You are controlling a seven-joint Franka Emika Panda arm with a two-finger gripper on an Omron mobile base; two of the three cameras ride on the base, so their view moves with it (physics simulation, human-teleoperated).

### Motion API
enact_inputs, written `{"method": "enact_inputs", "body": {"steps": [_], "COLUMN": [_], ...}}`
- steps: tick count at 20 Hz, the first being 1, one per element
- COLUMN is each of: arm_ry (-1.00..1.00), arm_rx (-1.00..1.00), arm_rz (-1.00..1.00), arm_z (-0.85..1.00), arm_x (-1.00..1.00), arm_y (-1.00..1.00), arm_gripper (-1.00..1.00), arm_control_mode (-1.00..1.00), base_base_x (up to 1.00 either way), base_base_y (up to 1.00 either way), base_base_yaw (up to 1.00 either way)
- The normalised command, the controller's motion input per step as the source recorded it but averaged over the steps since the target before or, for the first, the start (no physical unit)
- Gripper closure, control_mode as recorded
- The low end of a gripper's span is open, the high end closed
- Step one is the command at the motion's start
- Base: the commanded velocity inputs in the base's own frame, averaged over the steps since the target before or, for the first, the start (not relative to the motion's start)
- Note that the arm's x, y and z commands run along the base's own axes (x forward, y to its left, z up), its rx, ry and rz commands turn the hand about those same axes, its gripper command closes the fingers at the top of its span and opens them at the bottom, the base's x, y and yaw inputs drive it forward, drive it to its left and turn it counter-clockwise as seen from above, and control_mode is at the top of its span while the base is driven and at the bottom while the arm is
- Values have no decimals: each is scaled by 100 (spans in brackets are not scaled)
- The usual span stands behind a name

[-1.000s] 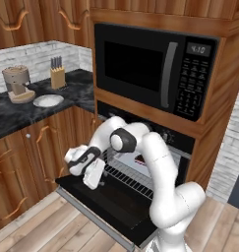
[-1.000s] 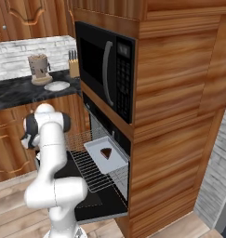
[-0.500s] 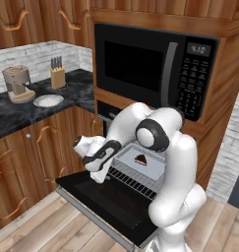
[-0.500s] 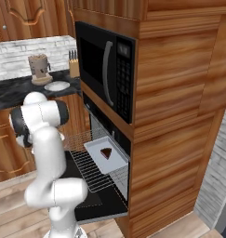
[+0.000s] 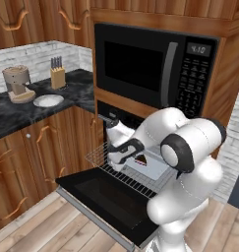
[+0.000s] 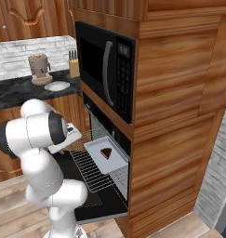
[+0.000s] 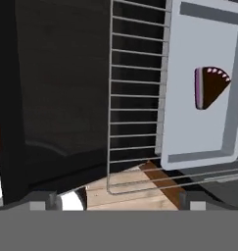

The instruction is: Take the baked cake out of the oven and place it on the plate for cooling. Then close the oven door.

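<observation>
Black glass drop-down oven door [image 5: 108,197] open; dark brown cake wedge [image 7: 210,87] on pale grey tray [image 7: 189,122], ahead-right of tool [image 7: 118,202]. Tool released, empty. Grasp, small white round plate [image 5: 48,101] on desk, door closing all pending.

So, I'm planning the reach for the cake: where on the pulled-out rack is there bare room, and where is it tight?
The wire rack is bare beside the grey baking tray, toward the open oven door. The tray floor around the cake is free too. It's tight at the tray's raised rim and under the microwave. The open gripper hovers over the rack's bare side.
</observation>
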Motion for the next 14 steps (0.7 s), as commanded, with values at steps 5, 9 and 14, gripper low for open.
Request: {"method": "enact_inputs", "body": {"steps": [5, 9, 14], "arm_ry": [0, 0, -1], "arm_rx": [6, 0, 0], "arm_rz": [-22, -25, -20], "arm_z": [0, -1, -14], "arm_x": [38, 64, 18], "arm_y": [-35, -15, -9], "arm_gripper": [-100, -100, -100], "arm_control_mode": [-100, -100, -100], "base_base_x": [0, 0, 0], "base_base_y": [0, 0, 0], "base_base_yaw": [0, 0, 0]}}
